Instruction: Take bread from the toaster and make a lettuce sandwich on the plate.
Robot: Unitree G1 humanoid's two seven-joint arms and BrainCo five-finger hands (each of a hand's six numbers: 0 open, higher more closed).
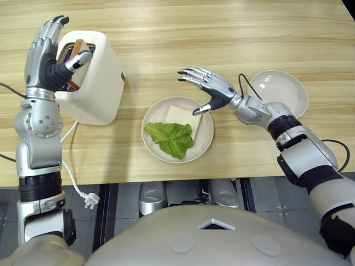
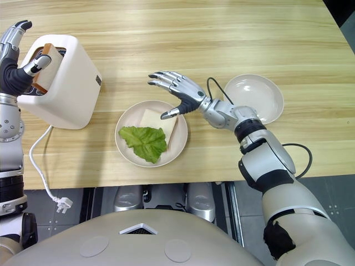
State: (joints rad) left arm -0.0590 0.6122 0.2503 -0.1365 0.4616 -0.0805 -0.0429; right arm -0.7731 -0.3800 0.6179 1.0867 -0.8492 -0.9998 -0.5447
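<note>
Carrying everything is the table, with the toaster standing at its left, the plate lying mid-table and an empty bowl sitting at the right. The left robot hand is hovering beside the toaster, fingers straight, thumb above the toast sticking out of the slot. The right robot hand is hanging spread open over the plate's far rim, holding nothing. A lettuce leaf is lying partly over a bread slice on the plate.
</note>
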